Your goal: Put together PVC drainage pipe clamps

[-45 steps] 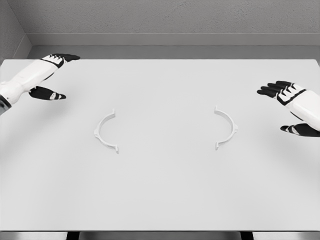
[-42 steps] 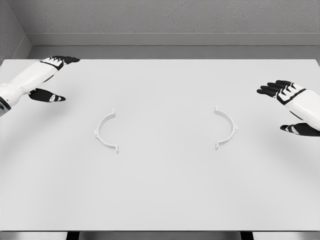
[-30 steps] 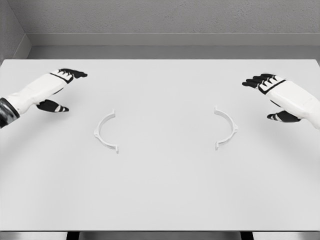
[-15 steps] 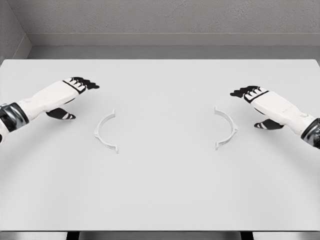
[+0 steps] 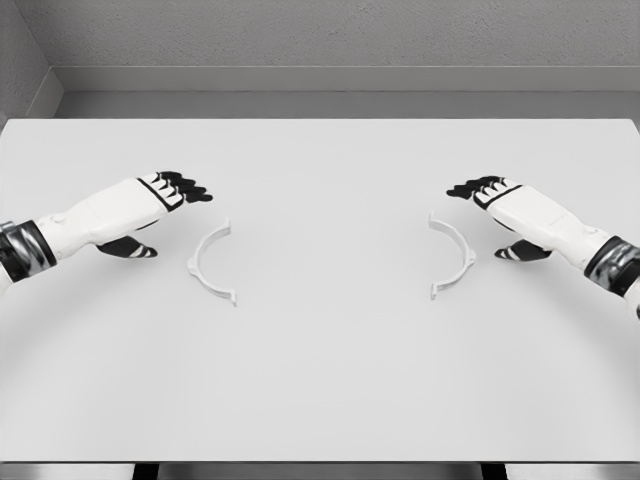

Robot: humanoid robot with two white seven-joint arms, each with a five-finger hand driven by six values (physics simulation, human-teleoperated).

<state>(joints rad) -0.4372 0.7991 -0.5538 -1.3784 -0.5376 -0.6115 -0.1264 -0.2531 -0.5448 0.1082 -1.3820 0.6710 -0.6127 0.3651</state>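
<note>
Two white half-ring clamp pieces are seen lying flat on the white tabletop [image 5: 320, 380]. Each is a thin, semicircular band with a small flat tab turned outward at either end and a small lug at the middle of its outer curve.

The left clamp half [image 5: 209, 263] is placed left of the tabletop's middle. Its bulge is turned toward the tabletop's left edge and its open side faces the middle. The line between its two ends runs roughly front to back, tilted a little so that the near end sits closer to the middle than the far end.

The right clamp half [image 5: 454, 256] is placed right of the tabletop's middle, well apart from the first. Its bulge is turned toward the tabletop's right edge, so the two open sides face each other across bare tabletop. Its end-to-end line also runs roughly front to back.

The left hand [image 5: 150, 205] is held near the left clamp half, on its outer side, with dark fingers extended and thumb spread below; nothing is held. The right hand [image 5: 505, 212] is held just beside the right clamp half, likewise on its outer side, fingers extended, thumb apart, nothing gripped. Whether either hand touches the tabletop cannot be told.
</note>
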